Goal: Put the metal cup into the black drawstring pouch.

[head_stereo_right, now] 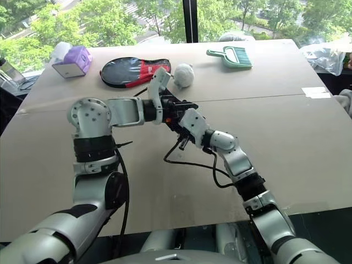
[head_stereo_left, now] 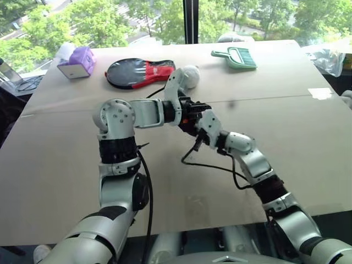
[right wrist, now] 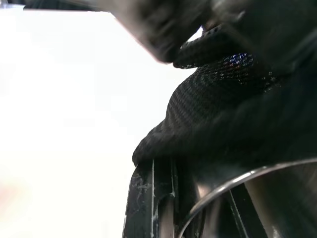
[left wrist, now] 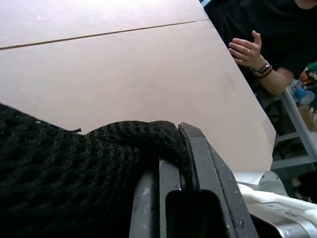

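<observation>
I see one black drawstring pouch [left wrist: 74, 163] pinched in left gripper [left wrist: 185, 158] | one metal cup [right wrist: 237, 198] clamped in right gripper [right wrist: 198, 198] | one paddle cover [head_stereo_left: 140, 72], one dustpan [head_stereo_left: 235, 57]

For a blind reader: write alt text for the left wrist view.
The left tool is shut on the mesh edge of the black pouch above a tan table. Beyond the table's far edge a person's hand, wearing a watch, is raised.
</observation>
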Tool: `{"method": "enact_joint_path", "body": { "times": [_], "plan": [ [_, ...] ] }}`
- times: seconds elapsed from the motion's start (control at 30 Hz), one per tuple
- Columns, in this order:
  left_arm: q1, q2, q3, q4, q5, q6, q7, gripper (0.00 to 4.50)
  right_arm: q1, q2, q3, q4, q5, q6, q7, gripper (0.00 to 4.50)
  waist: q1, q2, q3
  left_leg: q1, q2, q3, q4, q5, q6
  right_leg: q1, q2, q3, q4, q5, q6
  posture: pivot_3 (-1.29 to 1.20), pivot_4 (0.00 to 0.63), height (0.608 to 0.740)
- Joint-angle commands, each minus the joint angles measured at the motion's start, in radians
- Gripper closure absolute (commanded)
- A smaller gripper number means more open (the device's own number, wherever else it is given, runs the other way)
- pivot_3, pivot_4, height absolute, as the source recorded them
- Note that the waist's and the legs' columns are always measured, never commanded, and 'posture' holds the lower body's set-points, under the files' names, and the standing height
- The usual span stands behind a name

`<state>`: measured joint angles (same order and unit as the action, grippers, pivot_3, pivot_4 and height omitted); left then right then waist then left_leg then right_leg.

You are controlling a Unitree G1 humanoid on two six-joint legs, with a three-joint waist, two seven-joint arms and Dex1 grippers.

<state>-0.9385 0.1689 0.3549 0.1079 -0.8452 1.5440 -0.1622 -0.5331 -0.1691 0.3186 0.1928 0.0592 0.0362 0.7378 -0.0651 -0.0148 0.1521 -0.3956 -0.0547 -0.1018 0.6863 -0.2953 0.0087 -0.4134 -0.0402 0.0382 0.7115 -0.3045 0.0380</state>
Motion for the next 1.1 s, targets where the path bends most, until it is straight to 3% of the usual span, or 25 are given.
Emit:
{"method": "enact_joint_path", "body": {
  "times": [0.03,0.27,0.43,0.6,0.8,0.97,1.1],
  "plan": [
    [-0.014,-0.023,0.111,0.063,0.000,0.067,0.033,4.50,0.040,-0.053,0.006,-0.126,0.040,0.047,0.082,4.42,-0.002,0.000,0.000,0.000,0.000,0.000,0.000,0.000,0.000,0.000,0.000,0.000,0.000,0.000,0.000,0.00,0.150,0.740],
    [0.085,-0.005,0.047,0.063,-0.164,0.070,0.104,4.50,0.091,-0.089,-0.009,-0.230,0.070,0.139,0.090,4.42,-0.002,0.000,0.000,0.000,0.000,-0.001,0.000,0.000,0.000,0.000,0.000,0.001,0.001,0.000,0.000,0.00,0.150,0.740],
    [0.116,0.000,0.060,0.033,-0.308,0.070,0.177,4.50,0.085,0.006,-0.103,-0.186,0.138,0.274,-0.042,4.42,0.003,0.000,0.000,0.000,0.000,-0.001,0.000,0.000,0.000,0.000,0.000,0.001,0.001,0.000,0.000,0.00,0.150,0.740],
    [0.131,0.026,0.047,-0.009,-0.361,0.070,0.197,4.50,0.075,0.102,-0.196,-0.139,0.263,0.359,-0.072,4.42,0.007,0.000,0.000,0.000,0.000,-0.001,0.000,0.000,0.000,0.000,0.000,0.001,0.000,0.000,0.000,0.00,0.150,0.740],
    [0.123,0.021,0.019,-0.056,-0.371,0.070,0.195,4.50,-0.004,0.219,-0.106,-0.025,0.160,0.170,-0.116,4.42,0.003,0.000,0.000,0.000,0.000,-0.001,0.000,0.000,0.000,0.000,0.000,0.001,0.001,0.000,0.000,0.00,0.150,0.740],
    [0.151,0.019,-0.003,-0.138,-0.378,0.064,0.154,4.50,-0.066,0.373,-0.189,0.094,0.270,0.144,-0.120,4.42,-0.006,0.000,0.000,0.001,0.000,-0.001,-0.001,0.000,0.000,-0.001,0.001,0.002,0.001,0.000,0.000,0.00,0.150,0.740],
    [0.157,0.026,-0.024,-0.187,-0.340,0.010,0.131,4.50,-0.088,0.363,-0.147,0.170,0.179,0.039,-0.158,4.42,0.003,-0.001,-0.001,0.001,-0.002,-0.003,0.000,0.000,0.000,0.001,-0.001,0.000,0.000,0.000,0.000,0.00,0.150,0.740]
  ]
}}
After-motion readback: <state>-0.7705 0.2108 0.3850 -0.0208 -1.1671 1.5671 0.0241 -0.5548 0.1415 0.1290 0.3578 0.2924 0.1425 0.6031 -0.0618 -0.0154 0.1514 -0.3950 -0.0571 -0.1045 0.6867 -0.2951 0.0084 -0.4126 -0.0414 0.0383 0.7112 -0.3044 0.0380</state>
